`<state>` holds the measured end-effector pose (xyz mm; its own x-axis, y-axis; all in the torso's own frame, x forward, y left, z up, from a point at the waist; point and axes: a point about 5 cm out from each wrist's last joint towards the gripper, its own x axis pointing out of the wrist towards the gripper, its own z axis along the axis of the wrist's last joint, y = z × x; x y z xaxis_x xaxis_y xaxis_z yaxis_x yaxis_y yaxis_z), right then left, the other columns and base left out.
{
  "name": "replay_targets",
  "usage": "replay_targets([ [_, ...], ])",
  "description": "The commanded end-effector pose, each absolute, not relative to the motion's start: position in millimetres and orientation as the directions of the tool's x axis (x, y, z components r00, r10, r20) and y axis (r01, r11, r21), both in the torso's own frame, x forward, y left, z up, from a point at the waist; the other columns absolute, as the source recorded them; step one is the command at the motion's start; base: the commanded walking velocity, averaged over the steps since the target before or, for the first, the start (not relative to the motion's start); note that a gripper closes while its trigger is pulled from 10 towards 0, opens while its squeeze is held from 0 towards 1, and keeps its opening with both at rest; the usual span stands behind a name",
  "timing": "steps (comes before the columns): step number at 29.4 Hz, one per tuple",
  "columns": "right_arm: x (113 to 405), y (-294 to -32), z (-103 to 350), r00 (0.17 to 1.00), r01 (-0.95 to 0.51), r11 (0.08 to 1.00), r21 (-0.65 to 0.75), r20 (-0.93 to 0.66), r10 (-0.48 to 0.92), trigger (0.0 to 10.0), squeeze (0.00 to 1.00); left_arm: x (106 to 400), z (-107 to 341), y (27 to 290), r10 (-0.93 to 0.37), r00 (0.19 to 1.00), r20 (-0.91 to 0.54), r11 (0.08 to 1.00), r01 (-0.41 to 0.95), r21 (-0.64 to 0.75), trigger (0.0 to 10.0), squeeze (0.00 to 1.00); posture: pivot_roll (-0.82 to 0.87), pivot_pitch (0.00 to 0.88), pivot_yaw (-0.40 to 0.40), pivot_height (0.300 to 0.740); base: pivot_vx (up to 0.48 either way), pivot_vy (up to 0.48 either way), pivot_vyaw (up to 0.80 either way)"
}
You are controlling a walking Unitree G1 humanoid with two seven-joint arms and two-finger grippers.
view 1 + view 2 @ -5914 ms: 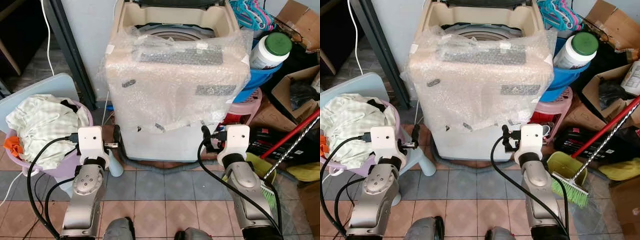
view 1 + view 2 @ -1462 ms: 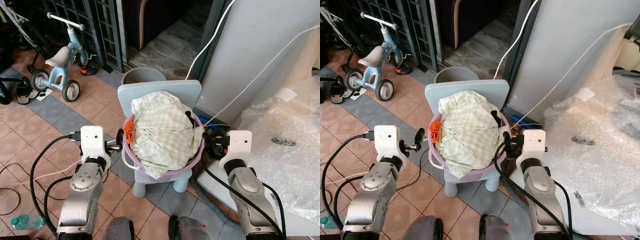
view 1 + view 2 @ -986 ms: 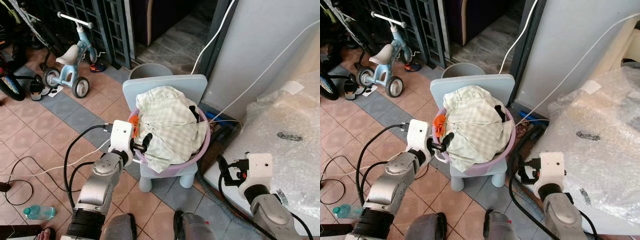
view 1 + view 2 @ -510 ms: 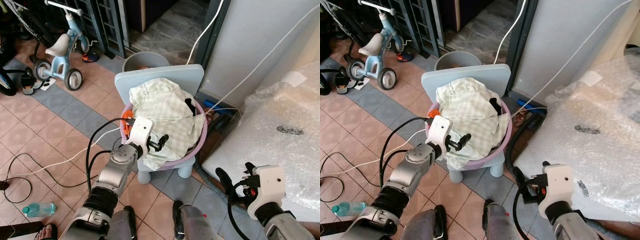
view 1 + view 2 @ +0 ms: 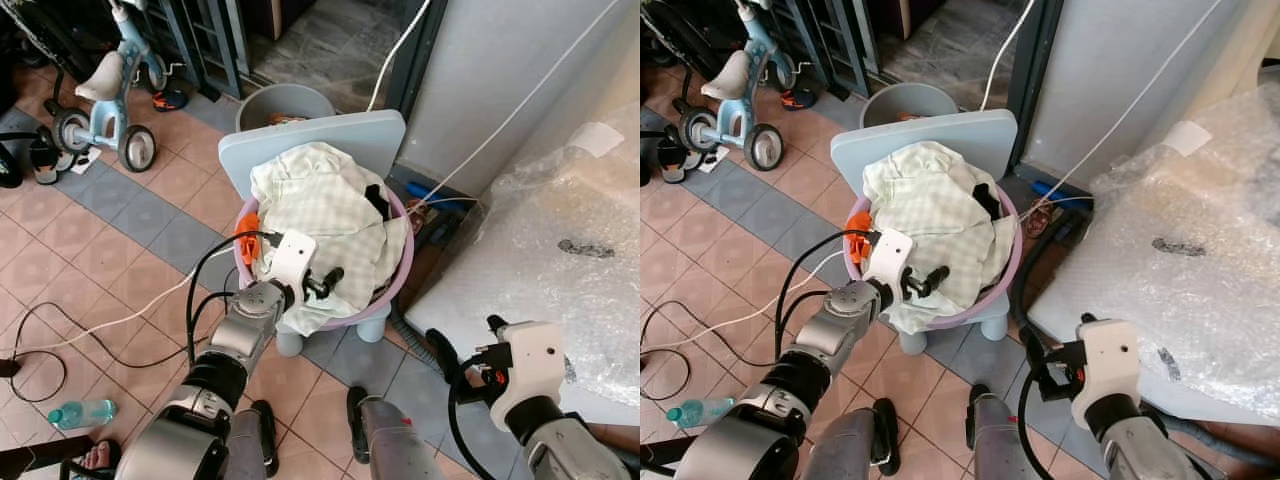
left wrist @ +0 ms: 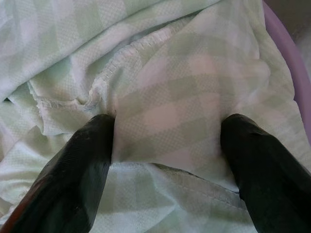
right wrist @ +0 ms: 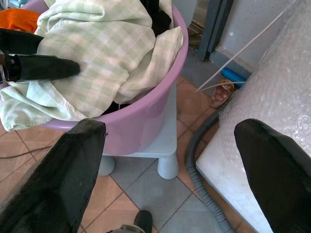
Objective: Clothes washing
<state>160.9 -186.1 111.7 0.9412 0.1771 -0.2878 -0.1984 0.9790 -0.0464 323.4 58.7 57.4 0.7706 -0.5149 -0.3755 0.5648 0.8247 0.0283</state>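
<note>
A purple basin [image 5: 402, 268] heaped with laundry stands on a small pale blue chair [image 5: 320, 140]. On top lies a green-checked cloth [image 5: 320, 205], with an orange garment [image 5: 246, 222] at the basin's left rim and a black one [image 5: 375, 200] at the right. My left gripper [image 5: 325, 282] rests on the front of the checked cloth [image 6: 170, 97]. It is open, its fingers [image 6: 77, 170] pressed into the fabric on either side of a fold. My right gripper [image 5: 462, 338] hangs low to the right of the basin [image 7: 146, 116], open and holding nothing.
The bubble-wrapped washing machine [image 5: 570, 260] stands at the right, a grey hose [image 5: 410, 335] on the floor between it and the chair. A grey bucket [image 5: 275, 100] sits behind the chair, a child's tricycle [image 5: 110, 90] at far left. Cables and a bottle [image 5: 80, 412] lie on the tiles.
I have turned from the washing machine to the basin. My left gripper moved from beside the basin's rim onto the checked cloth and pressed in. My right arm dropped low.
</note>
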Motion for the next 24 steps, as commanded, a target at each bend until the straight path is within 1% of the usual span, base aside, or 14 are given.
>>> replay_targets([
  [1, 162, -188, 110, 0.934, -0.201, 0.978, -0.05, -0.309, 0.176, 10.0, 0.0, 317, 43, 59, -0.499, 0.752, -0.431, 0.828, 0.56, 0.02, 0.0, 0.0, -0.19, 0.262, 0.016, 0.74, 0.0, 0.0, 0.0],
  [8, 169, -187, 113, 0.931, -0.245, 0.969, -0.03, -0.286, 0.226, 10.0, 0.0, 317, 42, 58, -0.499, 0.756, -0.424, 0.831, 0.557, 0.014, 0.0, 0.0, -0.18, 0.237, 0.007, 0.74, 0.0, 0.0, 0.0],
  [9, 172, -182, 116, 0.923, -0.275, 0.961, 0.021, -0.273, 0.27, 10.0, 0.0, 318, 41, 59, -0.499, 0.756, -0.423, 0.83, 0.557, 0.015, 0.0, 0.0, -0.18, 0.227, 0.006, 0.74, 0.0, 0.0, 0.0],
  [11, 173, -180, 116, 0.918, -0.291, 0.956, 0.042, -0.27, 0.292, 10.0, 0.0, 318, 41, 59, -0.5, 0.756, -0.422, 0.83, 0.557, 0.016, 0.0, 0.0, -0.18, 0.224, 0.007, 0.74, 0.0, 0.0, 0.0],
  [14, 174, -168, 122, 0.88, -0.389, 0.911, 0.14, -0.235, 0.412, 10.0, 0.0, 319, 40, 60, -0.497, 0.758, -0.423, 0.83, 0.557, 0.021, 0.0, 0.0, -0.19, 0.214, 0.005, 0.74, 0.0, 0.0, 0.0],
  [16, 176, -163, 125, 0.854, -0.448, 0.882, 0.146, -0.223, 0.471, 10.0, 0.0, 320, 40, 60, -0.495, 0.761, -0.419, 0.832, 0.554, 0.023, 0.0, 0.0, -0.18, 0.206, 0.002, 0.74, 0.0, 0.0, 0.0],
  [21, 181, -166, 123, 0.861, -0.434, 0.892, 0.125, -0.232, 0.451, 10.0, 0.0, 321, 40, 60, -0.489, 0.772, -0.406, 0.839, 0.543, 0.021, 0.0, 0.0, -0.18, 0.197, -0.002, 0.74, 0.0, 0.0, 0.0],
  [24, 185, -168, 122, 0.868, -0.423, 0.899, 0.116, -0.232, 0.439, 10.0, 0.0, 322, 41, 61, -0.47, 0.793, -0.388, 0.853, 0.521, 0.032, 0.0, 0.0, -0.17, 0.19, -0.004, 0.74, 0.0, 0.0, 0.0],
])
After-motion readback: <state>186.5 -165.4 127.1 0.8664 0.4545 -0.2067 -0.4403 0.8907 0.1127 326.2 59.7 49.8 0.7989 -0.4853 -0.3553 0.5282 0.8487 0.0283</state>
